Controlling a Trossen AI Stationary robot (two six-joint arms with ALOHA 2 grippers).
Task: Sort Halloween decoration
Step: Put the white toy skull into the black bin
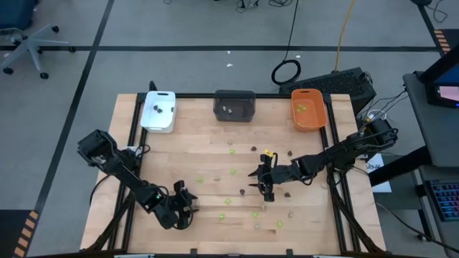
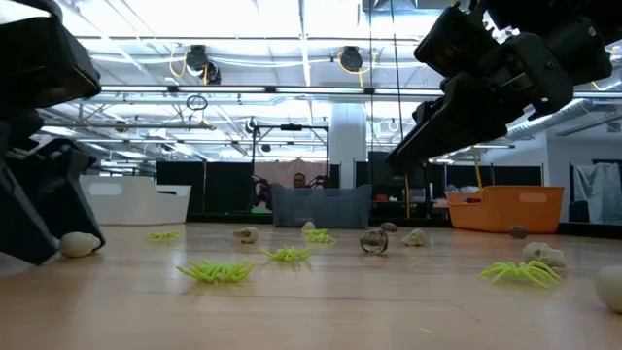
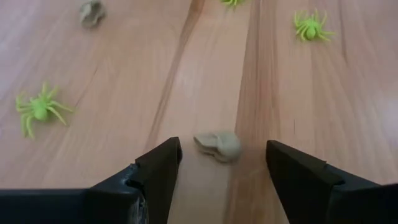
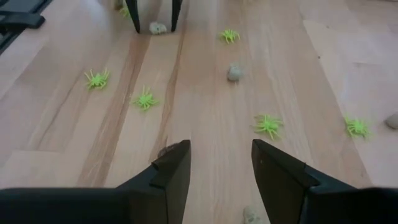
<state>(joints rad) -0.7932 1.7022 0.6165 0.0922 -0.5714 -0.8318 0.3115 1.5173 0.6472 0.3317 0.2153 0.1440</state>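
While green spiders [image 3: 41, 112] lie apart, nothing blocks the skull [image 3: 219, 145].

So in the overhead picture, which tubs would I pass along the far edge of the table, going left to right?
white tray → dark grey tray → orange tray

A: We see the desk [image 3: 112, 93] as pale wood planks, smooth, satin sheen, grain visible.

B: Agreed. We read the lime spiders [image 3: 38, 112] as glossy moulded plastic, the beige skull [image 3: 219, 146] matt. Gripper fingers [image 3: 155, 171] matt black plastic. Trays [image 1: 309, 109] smooth plastic.
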